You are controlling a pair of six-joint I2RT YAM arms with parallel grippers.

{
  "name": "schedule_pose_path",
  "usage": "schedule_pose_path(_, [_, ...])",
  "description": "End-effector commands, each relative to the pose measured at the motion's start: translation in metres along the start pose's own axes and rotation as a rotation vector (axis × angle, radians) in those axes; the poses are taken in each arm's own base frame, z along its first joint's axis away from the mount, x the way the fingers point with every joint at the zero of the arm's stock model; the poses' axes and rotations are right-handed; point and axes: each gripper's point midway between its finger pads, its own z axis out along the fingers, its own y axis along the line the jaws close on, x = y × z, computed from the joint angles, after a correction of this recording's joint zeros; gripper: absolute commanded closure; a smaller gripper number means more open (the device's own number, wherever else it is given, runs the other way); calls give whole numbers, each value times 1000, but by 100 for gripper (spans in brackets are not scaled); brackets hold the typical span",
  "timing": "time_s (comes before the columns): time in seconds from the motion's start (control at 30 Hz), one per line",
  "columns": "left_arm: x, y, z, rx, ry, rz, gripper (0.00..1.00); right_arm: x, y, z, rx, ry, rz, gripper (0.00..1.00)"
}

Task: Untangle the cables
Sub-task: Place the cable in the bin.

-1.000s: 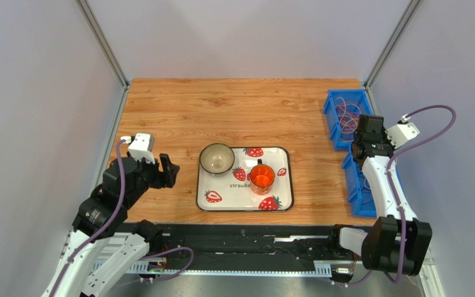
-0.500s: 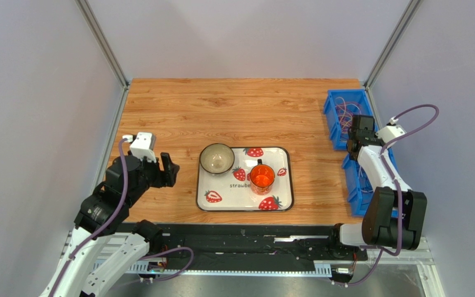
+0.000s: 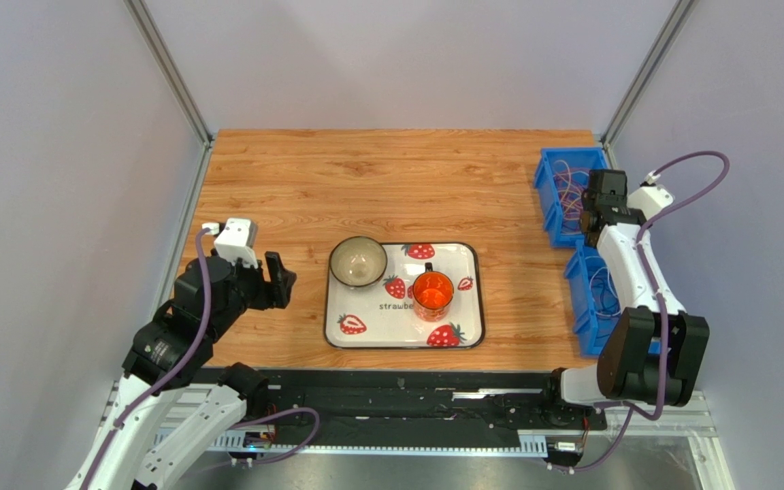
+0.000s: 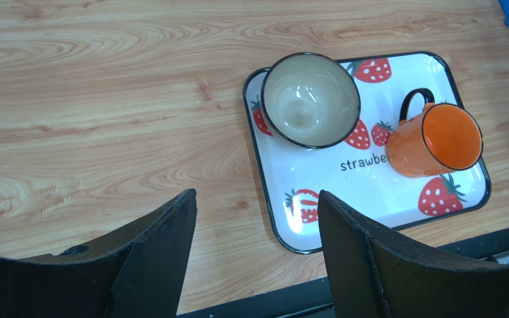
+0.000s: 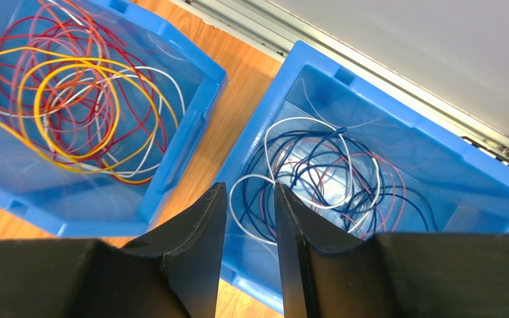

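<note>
The cables lie as loose tangles in two blue bins at the table's right edge. In the right wrist view, yellow, red, orange and white loops (image 5: 84,99) fill the left bin (image 5: 194,126). Dark blue, white and pink loops (image 5: 323,175) fill the right bin (image 5: 436,156). My right gripper (image 5: 250,189) hangs open above the near rim of the right bin, and nothing is between its fingers. From above, it (image 3: 603,194) sits over the bins (image 3: 547,189). My left gripper (image 4: 257,199) is open and empty above bare wood left of the tray.
A strawberry-print tray (image 3: 468,337) sits at the front centre with a beige bowl (image 3: 357,261) and an orange mug (image 3: 432,293) on it. Grey walls close in both sides. A strip of wood shows between the two bins (image 5: 237,86).
The right arm has swung toward the far bin and dropped lower, and its jaws have gone from shut to parted. The left arm has stayed put.
</note>
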Motion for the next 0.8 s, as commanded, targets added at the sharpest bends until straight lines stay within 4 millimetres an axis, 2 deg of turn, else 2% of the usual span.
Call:
schedule_pose_path(0.0, [-6,-2,-3,11,-27,-7,25,-30,6,-28,-76,-33,9,63])
schedule_pose_path(0.07, [-6,-3,-4,13,-28,-9,25,-34,9,-34,-107,-29,9,63])
schedule_pose_path(0.2, [-6,-3,-4,14,-29,-7,25,-30,37,-56,-308,9,-31,66])
schedule_pose_path(0.27, [-7,-2,-4,13,-31,-7,25,-31,44,-67,-384,1,-49,67])
schedule_pose_path(0.53, [-8,-2,-7,13,-45,-10,25,-14,74,-94,-619,51,-124,64])
schedule_pose_path(0.67, [-9,-2,-8,17,-50,-11,25,-7,88,-116,-782,40,-157,61])
schedule_pose_path(0.7, [-9,-2,-9,18,-53,-13,25,-4,98,-128,-874,44,-175,60])
schedule_pose_path(0.77, [-9,-2,-9,17,-58,-12,25,6,103,-136,-945,53,-198,59])
